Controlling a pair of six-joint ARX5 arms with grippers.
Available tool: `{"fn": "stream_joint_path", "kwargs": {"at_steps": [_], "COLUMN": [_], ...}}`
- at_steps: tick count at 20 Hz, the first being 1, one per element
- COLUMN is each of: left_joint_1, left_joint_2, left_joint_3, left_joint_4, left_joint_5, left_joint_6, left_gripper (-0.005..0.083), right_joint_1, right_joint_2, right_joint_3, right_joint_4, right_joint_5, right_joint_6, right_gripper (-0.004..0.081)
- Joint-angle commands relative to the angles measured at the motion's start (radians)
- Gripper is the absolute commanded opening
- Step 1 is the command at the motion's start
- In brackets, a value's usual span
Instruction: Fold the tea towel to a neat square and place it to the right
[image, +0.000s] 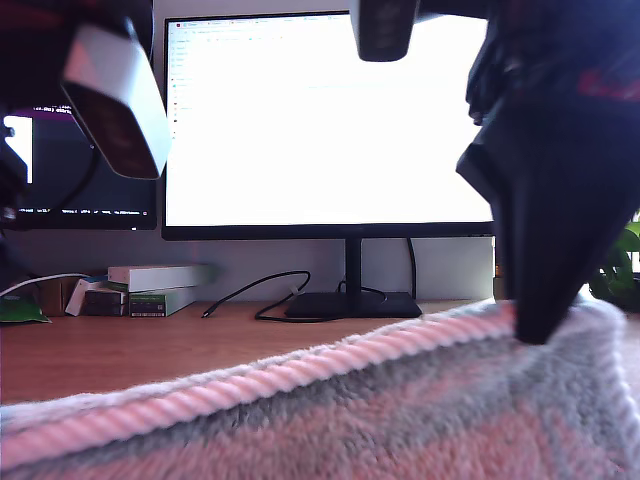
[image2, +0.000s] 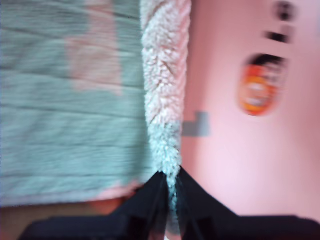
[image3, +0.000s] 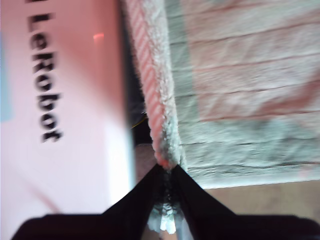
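Pincers: first (image2: 170, 197) and second (image3: 167, 192) each pinch tea towel (image2: 70, 100) edge | writing: "LeRobot" (blurred).

A bright white monitor (image: 330, 120) backlights the exterior view, its screen blown out by glare, turning the arm in front into a dark silhouette. The tea towel (image: 400, 400) nearest the lens looks soft. Both wrist views are unevenly lit and partly blurred.
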Motion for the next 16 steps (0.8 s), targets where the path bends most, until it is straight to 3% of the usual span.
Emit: {"fn": "stream_joint_path", "kwargs": {"at_steps": [1, 8, 16], "left_joint_1": [0.023, 0.084, 0.147], "left_joint_2": [0.013, 0.013, 0.016], "left_joint_3": [-0.004, -0.003, 0.045], "left_joint_4": [0.024, 0.133, 0.185], "left_joint_5": [-0.008, -0.03, -0.048], "left_joint_6": [0.027, 0.092, 0.134], "left_gripper": [-0.0019, -0.002, -0.002], "right_joint_1": [-0.027, -0.101, -0.123], "right_joint_2": [-0.001, 0.056, 0.148], "right_joint_3": [-0.003, -0.003, -0.003], "right_joint_4": [0.032, 0.166, 0.251], "right_joint_5": [0.014, 0.026, 0.027], "right_joint_6": [0.002, 0.027, 0.024], "right_gripper": [-0.0011, -0.0011, -0.0011]}}
